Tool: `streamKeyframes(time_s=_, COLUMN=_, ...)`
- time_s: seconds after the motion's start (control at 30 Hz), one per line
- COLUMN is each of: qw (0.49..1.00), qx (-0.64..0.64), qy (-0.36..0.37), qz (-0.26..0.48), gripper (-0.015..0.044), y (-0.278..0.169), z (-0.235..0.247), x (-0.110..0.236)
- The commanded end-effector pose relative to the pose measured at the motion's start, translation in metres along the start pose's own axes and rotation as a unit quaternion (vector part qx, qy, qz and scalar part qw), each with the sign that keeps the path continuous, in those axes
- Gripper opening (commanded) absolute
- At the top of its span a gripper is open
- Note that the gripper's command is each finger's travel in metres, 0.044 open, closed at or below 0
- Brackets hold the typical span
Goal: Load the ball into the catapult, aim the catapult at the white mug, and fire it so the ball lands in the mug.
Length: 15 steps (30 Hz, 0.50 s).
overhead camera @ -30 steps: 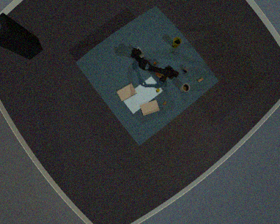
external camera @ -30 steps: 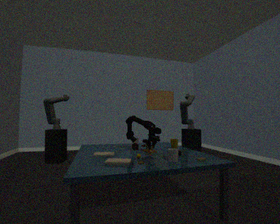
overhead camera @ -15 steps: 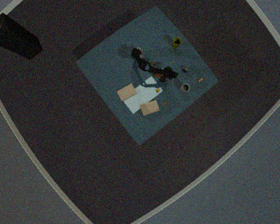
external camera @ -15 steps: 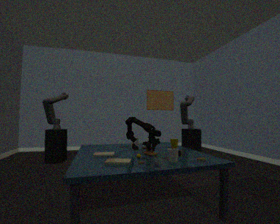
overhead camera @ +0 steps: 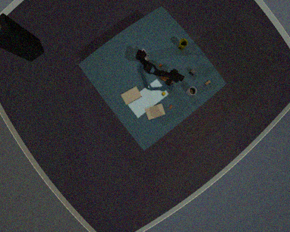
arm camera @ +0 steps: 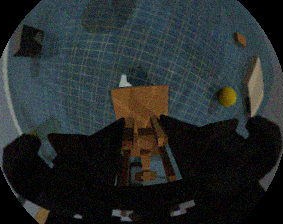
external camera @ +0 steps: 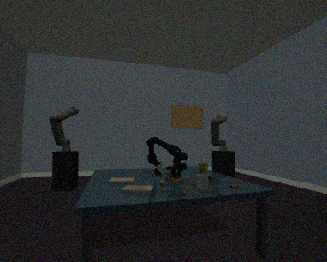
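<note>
The fingers are gripping the orange catapult (arm camera: pixel 140 112), which is standing low on the counter (overhead camera: pixel 115 68) under the arm (overhead camera: pixel 151 66). The yellow ball (arm camera: pixel 226 95) is lying loose on the counter just off to the side, apart from the catapult, near the edge of a pale sheet (overhead camera: pixel 147 99). The white mug (overhead camera: pixel 192 90) is sitting farther out, and a yellow cup (overhead camera: pixel 183 43) is standing well beyond.
</note>
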<state>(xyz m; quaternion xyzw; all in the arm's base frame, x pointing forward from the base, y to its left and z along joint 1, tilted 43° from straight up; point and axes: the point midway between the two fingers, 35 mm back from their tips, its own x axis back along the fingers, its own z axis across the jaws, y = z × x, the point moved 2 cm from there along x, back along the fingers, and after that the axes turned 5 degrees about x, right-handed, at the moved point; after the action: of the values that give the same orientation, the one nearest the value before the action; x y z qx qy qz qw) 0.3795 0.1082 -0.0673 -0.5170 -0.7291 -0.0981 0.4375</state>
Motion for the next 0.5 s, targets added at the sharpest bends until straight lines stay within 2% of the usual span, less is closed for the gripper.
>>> streamKeyframes(time_s=0.0, qw=1.000, qx=0.000, qy=0.000, qz=-0.001, gripper=0.0210, y=0.000, z=0.000, x=0.001)
streamKeyframes(time_s=0.23, qw=1.000, qx=0.000, qy=0.000, qz=-0.001, gripper=0.0394, y=0.001, z=0.000, x=0.004)
streamKeyframes(time_s=0.3, qw=1.000, qx=0.000, qy=0.001, qz=-0.002, gripper=0.0440, y=0.003, z=0.000, x=0.025)
streamKeyframes(time_s=0.4, qw=1.000, qx=0.000, qy=0.002, qz=-0.002, gripper=0.0440, y=0.003, z=0.001, x=0.076)
streamKeyframes(time_s=0.47, qw=1.000, qx=0.000, qy=0.002, qz=-0.001, gripper=0.0440, y=0.000, z=0.001, x=0.098)
